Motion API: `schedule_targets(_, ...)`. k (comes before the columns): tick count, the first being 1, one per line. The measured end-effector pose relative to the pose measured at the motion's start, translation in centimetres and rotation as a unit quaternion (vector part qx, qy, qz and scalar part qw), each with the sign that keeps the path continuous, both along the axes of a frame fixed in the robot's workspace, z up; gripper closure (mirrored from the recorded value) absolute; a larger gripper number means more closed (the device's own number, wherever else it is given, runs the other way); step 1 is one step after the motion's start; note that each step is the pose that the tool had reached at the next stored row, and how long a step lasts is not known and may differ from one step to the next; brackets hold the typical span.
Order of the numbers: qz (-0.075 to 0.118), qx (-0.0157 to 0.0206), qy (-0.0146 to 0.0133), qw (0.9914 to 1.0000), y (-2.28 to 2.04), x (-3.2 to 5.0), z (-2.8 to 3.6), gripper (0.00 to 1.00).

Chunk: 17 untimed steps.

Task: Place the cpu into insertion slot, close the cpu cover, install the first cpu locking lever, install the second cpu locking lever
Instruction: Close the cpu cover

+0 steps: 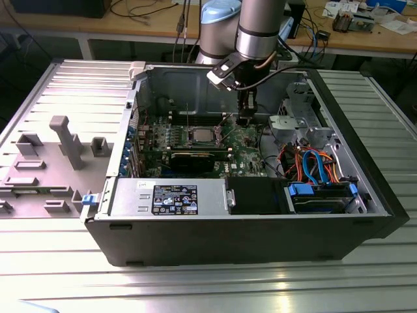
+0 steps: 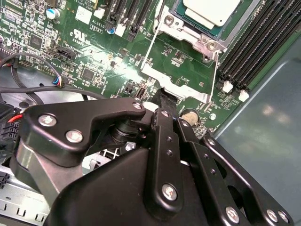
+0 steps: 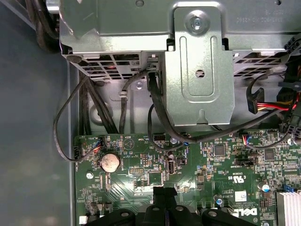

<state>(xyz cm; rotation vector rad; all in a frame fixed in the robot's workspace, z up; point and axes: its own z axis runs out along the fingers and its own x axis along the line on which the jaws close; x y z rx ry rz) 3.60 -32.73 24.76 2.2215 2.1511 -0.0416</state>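
One cpu [image 2: 211, 9] seated in one insertion slot [image 2: 200, 34]; one gripper [image 2: 168, 101] closed, empty, tip over motherboard [image 2: 94, 52]

in the second wrist view the cpu [image 2: 211, 10] is cut off by the picture's edge, and the insertion slot is hidden beneath it. the edge of the cpu cover [image 2: 178, 81] farthest from the cpu is partly hidden behind the gripper [image 2: 167, 98]; whether the two touch cannot be told. the motherboard [image 2: 94, 52] beyond that, away from the cpu, is hidden by the gripper's body. in the exterior view the cpu cover beside the cpu is too small to be made out.
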Motion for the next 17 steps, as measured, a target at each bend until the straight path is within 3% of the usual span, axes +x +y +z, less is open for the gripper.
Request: schedule_targets(17,0.0,0.0,0.0,1.0,0.0,-0.67,-0.02,0.89)
